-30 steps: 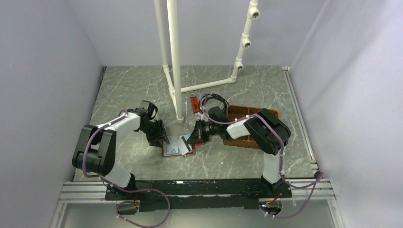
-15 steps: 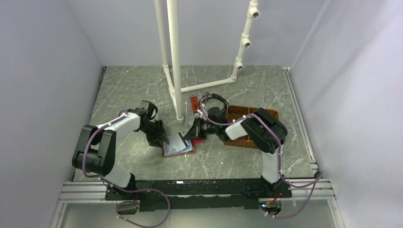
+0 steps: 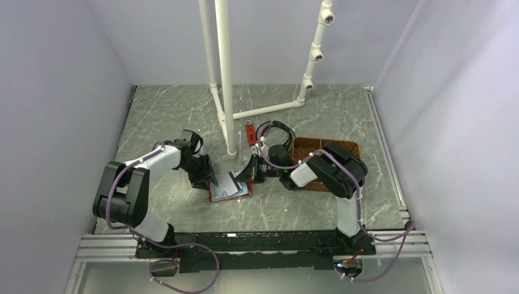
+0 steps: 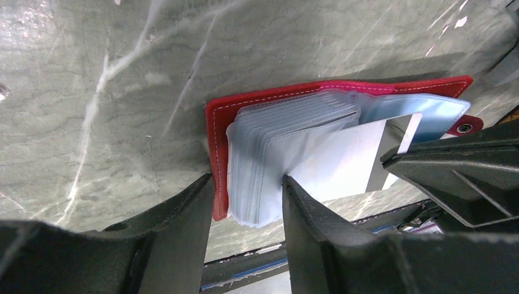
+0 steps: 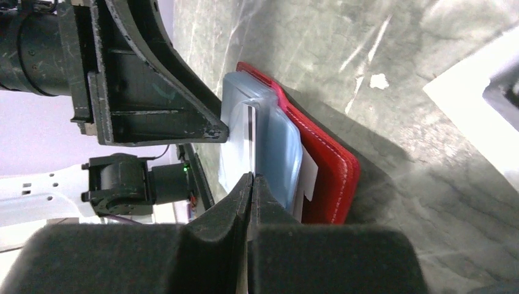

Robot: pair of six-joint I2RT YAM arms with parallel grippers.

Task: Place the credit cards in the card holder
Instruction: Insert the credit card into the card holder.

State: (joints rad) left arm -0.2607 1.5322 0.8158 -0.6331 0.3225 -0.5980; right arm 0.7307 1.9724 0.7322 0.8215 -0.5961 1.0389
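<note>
Marbled grey bench (image 3: pixel 165 116) carrying everything. At its centre, left gripper (image 4: pixel 248 196) pinching the end of the card holder (image 4: pixel 275 95), clear pockets squeezed between its fingers. Opposite, right gripper (image 5: pixel 251 180) clamping one credit card (image 4: pixel 349 159) edgewise, far corner poking among the pockets. Holder lying open and flat, between both arms.
</note>
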